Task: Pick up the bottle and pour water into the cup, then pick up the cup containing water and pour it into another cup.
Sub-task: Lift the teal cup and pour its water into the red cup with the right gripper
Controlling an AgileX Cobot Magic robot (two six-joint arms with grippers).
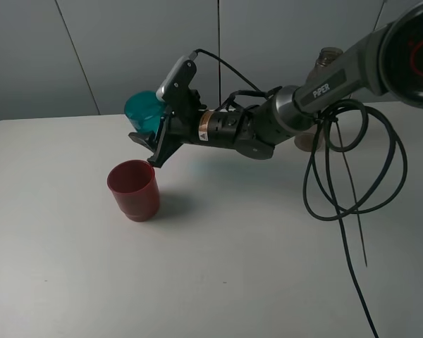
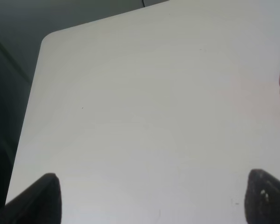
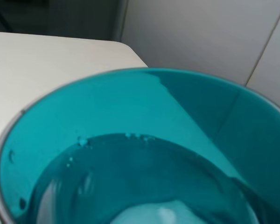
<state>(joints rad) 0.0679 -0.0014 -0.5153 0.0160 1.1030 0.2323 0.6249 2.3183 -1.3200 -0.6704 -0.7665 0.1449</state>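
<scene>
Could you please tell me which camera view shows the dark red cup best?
The exterior high view: the red cup stands whole and upright on the table. The left wrist view catches only a sliver of it at the frame edge; the right wrist view is filled by the teal cup.

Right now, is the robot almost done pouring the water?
About halfway. Done: the teal cup has water in it, and the bottle stands unheld behind the arm. In hand: the right gripper holds the teal cup tilted above the red cup. Left: pouring that water into the red cup.
</scene>
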